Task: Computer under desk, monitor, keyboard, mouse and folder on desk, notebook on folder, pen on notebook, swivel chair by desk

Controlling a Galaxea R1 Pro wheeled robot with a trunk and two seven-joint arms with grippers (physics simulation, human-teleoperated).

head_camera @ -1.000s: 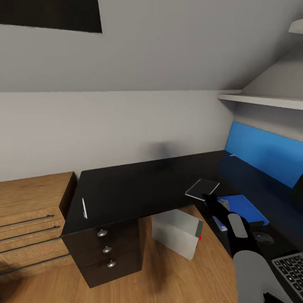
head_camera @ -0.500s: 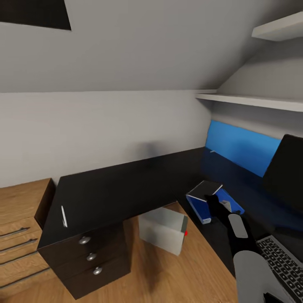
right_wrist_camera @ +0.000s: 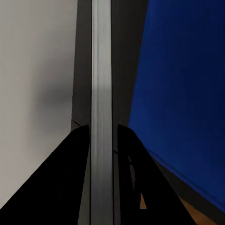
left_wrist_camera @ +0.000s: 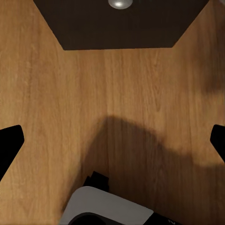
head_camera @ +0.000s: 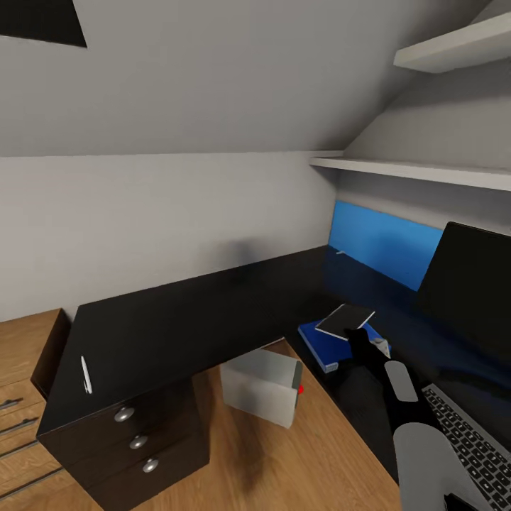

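Observation:
The glossy black desk [head_camera: 191, 323] runs in an L along the walls. On its right wing lies the blue folder [head_camera: 317, 345]. Just over the folder's far part my right gripper [head_camera: 357, 336] is shut on the thin dark notebook [head_camera: 345, 320], which is slightly tilted. In the right wrist view the notebook's edge [right_wrist_camera: 101, 117] runs between the black fingers [right_wrist_camera: 70, 187], with the folder [right_wrist_camera: 187, 93] beside it. The white pen [head_camera: 86, 374] lies near the desk's left end. The monitor [head_camera: 472, 284] and keyboard [head_camera: 468, 440] are at the right. The grey computer [head_camera: 259, 385] stands under the desk. My left gripper [left_wrist_camera: 112, 143] hangs open over the floor.
Dark drawers with silver knobs [head_camera: 133, 441] close the desk's left end, and one knob [left_wrist_camera: 119, 3] shows in the left wrist view. An oak dresser [head_camera: 14, 397] stands further left. White shelves [head_camera: 419, 170] hang over the right wing. Oak floor [head_camera: 284, 461] lies in front.
The whole view has swung to the right, bringing the monitor into sight. My right gripper still holds the notebook over the folder.

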